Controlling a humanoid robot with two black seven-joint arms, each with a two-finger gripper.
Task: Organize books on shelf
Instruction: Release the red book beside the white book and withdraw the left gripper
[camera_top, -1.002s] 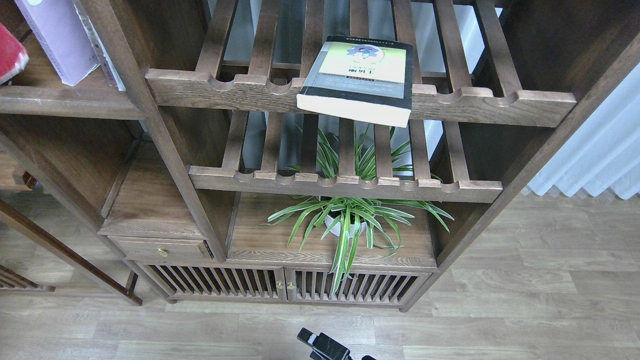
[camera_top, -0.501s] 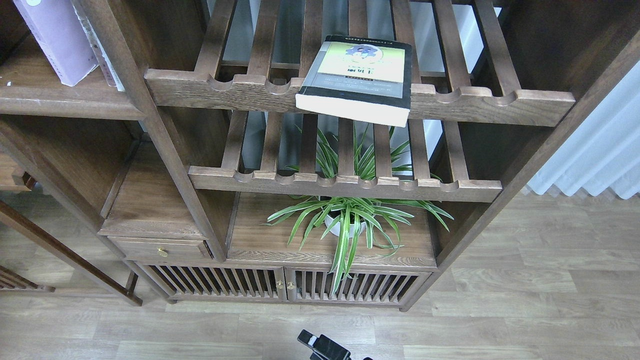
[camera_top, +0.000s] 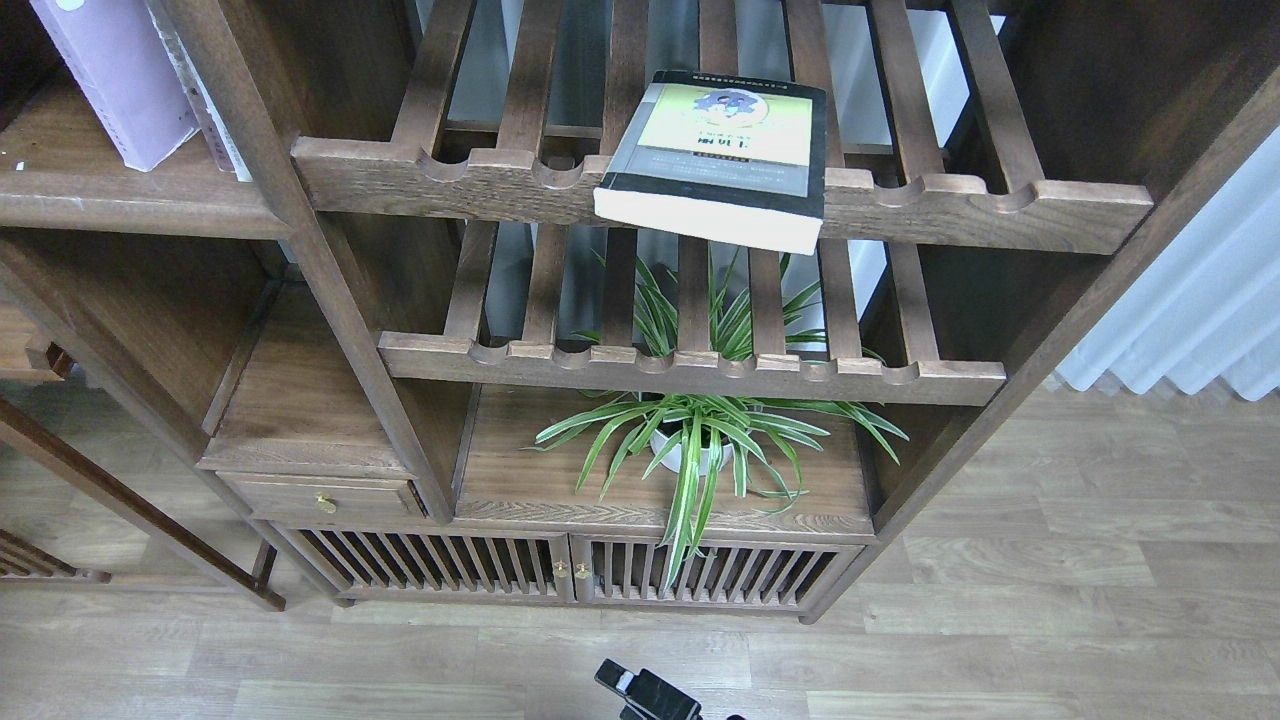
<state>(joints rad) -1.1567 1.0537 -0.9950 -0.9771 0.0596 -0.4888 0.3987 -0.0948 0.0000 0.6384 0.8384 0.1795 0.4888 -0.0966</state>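
The thick yellow-green-and-grey book (camera_top: 715, 150) lies flat on the slatted rack (camera_top: 720, 195), right of the shelf (camera_top: 120, 195) with the lavender book (camera_top: 115, 85), upright; neither gripper in view, grip state unknowable.

a single head view looks forward and steeply down, close onto the wooden cabinet (camera_top: 330, 300) and floor (camera_top: 1000, 620).

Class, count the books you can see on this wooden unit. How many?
3 clearly: lavender book and another right beside it upright on the left shelf; yellow-green book flat on the upper slatted rack. Others may be hidden.
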